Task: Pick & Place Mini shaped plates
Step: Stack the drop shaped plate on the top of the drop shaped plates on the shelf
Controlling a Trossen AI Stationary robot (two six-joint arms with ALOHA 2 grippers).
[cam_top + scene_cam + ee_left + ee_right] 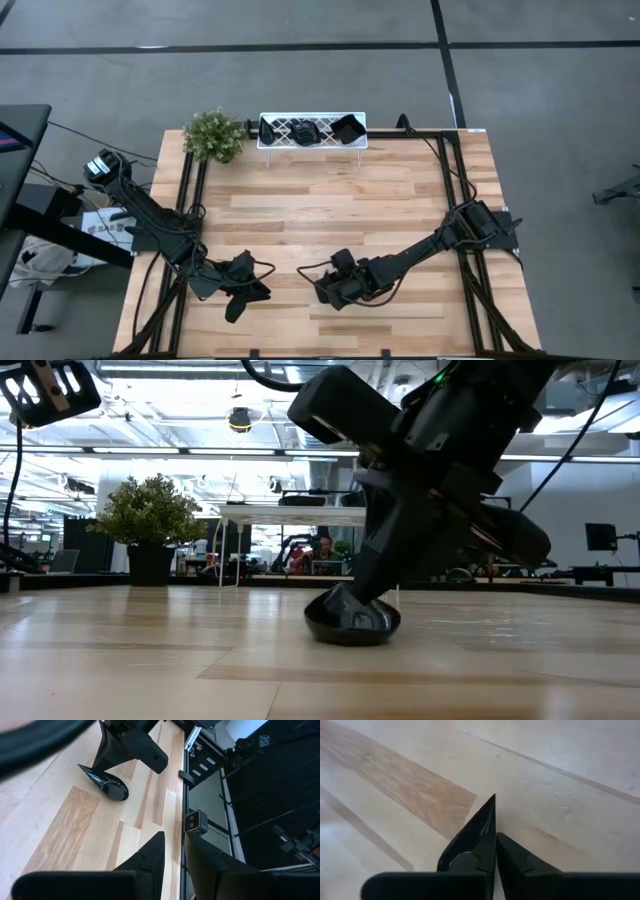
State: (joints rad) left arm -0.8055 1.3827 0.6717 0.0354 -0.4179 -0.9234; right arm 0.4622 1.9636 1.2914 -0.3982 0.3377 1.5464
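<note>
A small glossy black teardrop-shaped plate (350,625) rests on the wooden table near its front middle. My right gripper (350,605) comes down on it and is shut on it. The left wrist view also shows this plate (112,787) under the right gripper (107,762). My left gripper (175,855) waits to the left of it, well above the table, its fingers slightly apart with nothing between them. Three more black plates (305,130) lie in the white tray (300,117) at the far edge. My right gripper pinches the plate's rim (482,827) between its two fingers, which slant down from above and from the table's right. The plate's pointed end (493,800) sticks out past the fingertips. The plate's underside (350,638) sits on the table.
A small green potted plant (213,135) stands at the far left beside the tray. Black rails (455,190) with cables run along the table's left and right sides. Bare wood stretches between the grippers and the tray.
</note>
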